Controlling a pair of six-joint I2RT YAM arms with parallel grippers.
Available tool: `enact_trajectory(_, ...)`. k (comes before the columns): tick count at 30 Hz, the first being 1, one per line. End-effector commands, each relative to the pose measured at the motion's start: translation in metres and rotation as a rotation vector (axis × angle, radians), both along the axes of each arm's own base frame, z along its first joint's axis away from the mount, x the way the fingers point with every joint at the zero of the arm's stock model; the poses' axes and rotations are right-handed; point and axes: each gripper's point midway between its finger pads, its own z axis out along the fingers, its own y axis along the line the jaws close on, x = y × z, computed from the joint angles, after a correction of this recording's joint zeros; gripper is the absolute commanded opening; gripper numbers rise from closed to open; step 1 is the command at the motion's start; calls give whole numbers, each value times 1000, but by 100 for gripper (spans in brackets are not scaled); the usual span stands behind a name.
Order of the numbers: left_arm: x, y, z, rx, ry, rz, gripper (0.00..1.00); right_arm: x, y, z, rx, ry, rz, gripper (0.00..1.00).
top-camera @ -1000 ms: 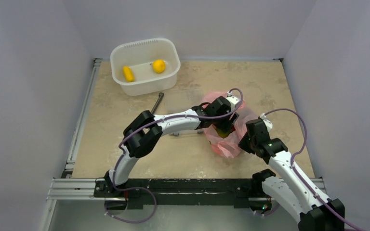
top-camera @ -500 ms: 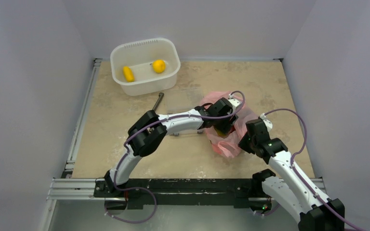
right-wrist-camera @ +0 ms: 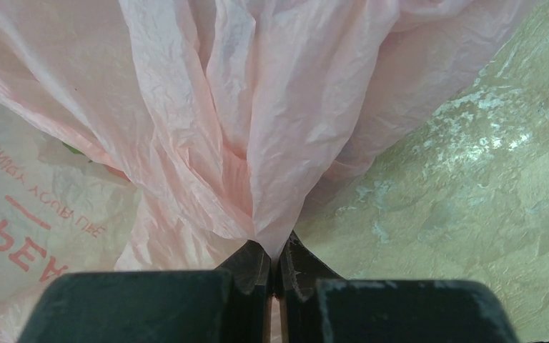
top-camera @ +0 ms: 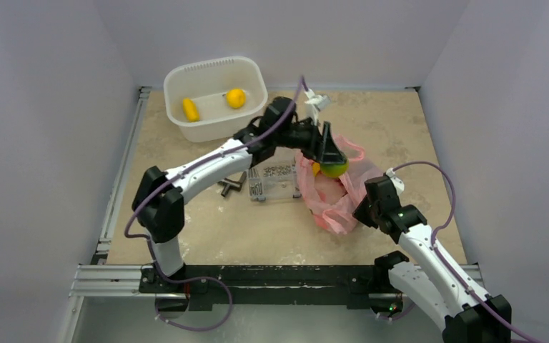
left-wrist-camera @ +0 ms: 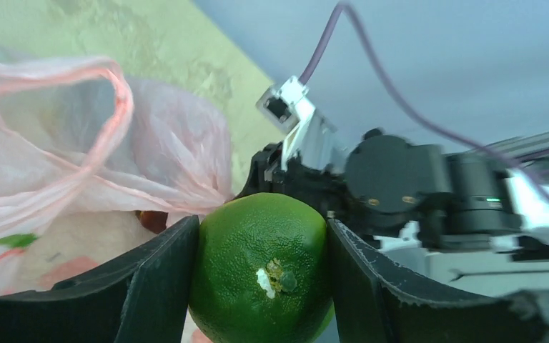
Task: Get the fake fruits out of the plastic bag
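Observation:
My left gripper is shut on a green lime and holds it in the air above the mouth of the pink plastic bag. In the left wrist view the lime fills the gap between both fingers, with the bag and its loop handle behind it. A yellow fruit peeks from the bag's mouth. My right gripper is shut on the bag's film, pinching a fold at its right side. A yellow banana and a yellow round fruit lie in the white tub.
A clear box of grey screws and a black metal part lie on the table just left of the bag. Grey walls close in the left, back and right sides.
My left gripper has come up out of the bag with the green lime and the arm has risen, uncovering the screw box. The right gripper has stayed put.

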Motion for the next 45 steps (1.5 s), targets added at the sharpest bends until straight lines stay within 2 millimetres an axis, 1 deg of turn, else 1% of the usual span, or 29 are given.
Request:
enact_trajectory(1, 13, 55, 70, -252, 156, -33, 0, 8, 3, 5, 17, -33, -15, 0)
enact_trajectory(2, 28, 71, 67, -238, 137, 42, 0, 8, 3, 4, 14, -28, -13, 0)
enact_trajectory(3, 52, 91, 63, -194, 98, 153, 0, 7, 2, 3, 6, -24, -16, 0)
enact_trajectory(4, 76, 114, 52, -101, 72, 287, 0, 7, 0, 2, -7, -22, -14, 0)
enact_trajectory(6, 126, 159, 47, 53, -86, 521, 0, 7, 0, 0, -9, -21, -7, 0)
enact_trajectory(7, 150, 182, 48, 123, -170, 639, 0, 7, 0, -1, -9, -20, -4, 0)
enact_trajectory(8, 176, 211, 50, 193, -261, 787, 0, 7, 1, -2, -8, -19, 0, 0)
enact_trajectory(9, 195, 233, 55, 240, -353, 890, 0, 8, 1, -3, -9, -16, 2, 0)
enact_trajectory(10, 212, 255, 60, 289, -426, 1002, 0, 7, 1, -4, -11, -10, 3, 0)
enact_trajectory(12, 240, 290, 70, 375, -587, 1171, 0, 8, 2, -4, -15, -3, 11, 0)
enact_trajectory(14, 264, 319, 81, 427, -708, 1337, 0, 8, 2, -5, -20, -2, 19, 0)
enact_trajectory(16, 285, 336, 84, 466, -769, 1415, 0, 8, 2, -8, -22, 5, 21, 0)
enact_trajectory(18, 308, 351, 74, 533, -742, 1439, 0, 7, 1, -8, -28, 14, 18, 0)
enact_trajectory(19, 318, 358, 62, 581, -704, 1444, 0, 8, 0, -9, -33, 18, 16, 0)
enact_trajectory(20, 327, 366, 54, 612, -665, 1450, 0, 8, 0, -9, -35, 20, 13, 0)
enact_trajectory(21, 334, 371, 39, 646, -613, 1432, 0, 8, 0, -9, -36, 20, 11, 0)
enact_trajectory(22, 341, 375, 33, 651, -577, 1422, 0, 9, 0, -8, -35, 18, 10, 0)
enact_trajectory(23, 346, 379, 17, 663, -536, 1410, 0, 10, 0, -10, -36, 20, 10, 0)
enact_trajectory(27, 360, 400, -10, 617, -431, 1423, 0, 15, 6, -12, -21, 28, 16, 0)
enact_trajectory(29, 366, 409, -24, 607, -376, 1416, 0, 19, 6, -8, -26, 25, 16, 0)
enact_trajectory(32, 372, 415, -56, 610, -289, 1379, 0, 22, 5, -3, -39, 21, 20, 0)
enact_trajectory(34, 371, 421, -77, 611, -208, 1382, 0, 23, 3, 2, -53, 13, 23, 0)
enact_trajectory(38, 368, 429, -109, 630, -130, 1377, 0, 27, 4, 11, -49, -26, 42, 0)
enact_trajectory(42, 367, 434, -127, 655, -93, 1376, 14, 27, 6, 10, -47, -22, 57, 0)
enact_trajectory(45, 366, 438, -134, 618, -18, 1384, 21, 28, 6, 11, -45, -32, 55, 0)
